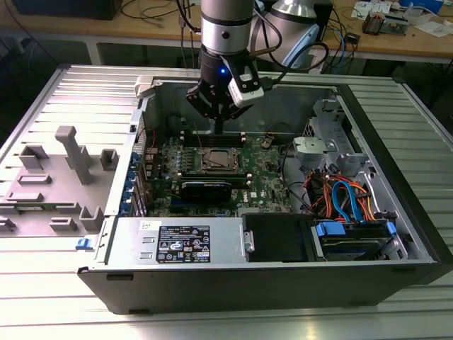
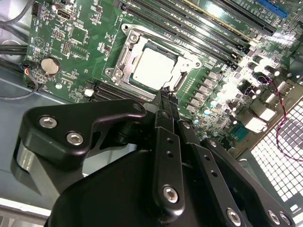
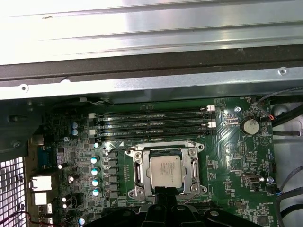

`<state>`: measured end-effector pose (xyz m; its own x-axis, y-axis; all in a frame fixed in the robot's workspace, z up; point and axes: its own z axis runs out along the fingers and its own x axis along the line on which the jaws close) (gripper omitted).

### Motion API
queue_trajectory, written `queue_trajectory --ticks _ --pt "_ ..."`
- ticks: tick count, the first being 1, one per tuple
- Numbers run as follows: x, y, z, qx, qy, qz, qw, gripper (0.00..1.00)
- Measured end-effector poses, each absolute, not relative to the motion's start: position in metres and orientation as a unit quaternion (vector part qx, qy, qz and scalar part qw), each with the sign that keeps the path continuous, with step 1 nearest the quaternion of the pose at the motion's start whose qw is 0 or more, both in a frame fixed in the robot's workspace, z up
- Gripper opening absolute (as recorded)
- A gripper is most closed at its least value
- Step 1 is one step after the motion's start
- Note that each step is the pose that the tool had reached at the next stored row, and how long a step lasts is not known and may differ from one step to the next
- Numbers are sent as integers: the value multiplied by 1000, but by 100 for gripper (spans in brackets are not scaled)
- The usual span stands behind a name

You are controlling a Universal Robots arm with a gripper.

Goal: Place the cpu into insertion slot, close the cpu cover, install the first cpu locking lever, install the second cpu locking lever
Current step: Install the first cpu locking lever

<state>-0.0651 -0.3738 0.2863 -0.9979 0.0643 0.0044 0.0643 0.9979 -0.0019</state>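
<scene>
The cpu (image 2: 152,66), a small square chip with a silver-grey top, lies flat in the insertion slot (image 1: 216,160) on the green motherboard (image 1: 265,173). The silvery cpu cover (image 3: 165,150) lies down around the chip, framing it, in both wrist views. My gripper (image 2: 165,95) hangs just above the socket's edge with its fingers pressed together and nothing between them. In the exterior view the gripper (image 1: 219,129) points down a little beyond the far side of the socket. The chip (image 3: 165,169) sits just past the fingertips in the first wrist view.
Black memory slots (image 3: 154,124) run beside the socket. A long black card with a heatsink (image 1: 205,190) lies on its near side. The case walls (image 1: 297,92), a power supply (image 1: 177,244), a drive with blue and orange cables (image 1: 347,202) and a grey fixture (image 1: 67,170) surround the area.
</scene>
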Motion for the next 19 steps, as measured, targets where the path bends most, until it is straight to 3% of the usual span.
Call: queue_trajectory --ticks 19 --pt "-98 -374 285 14 -1000 1 2 11"
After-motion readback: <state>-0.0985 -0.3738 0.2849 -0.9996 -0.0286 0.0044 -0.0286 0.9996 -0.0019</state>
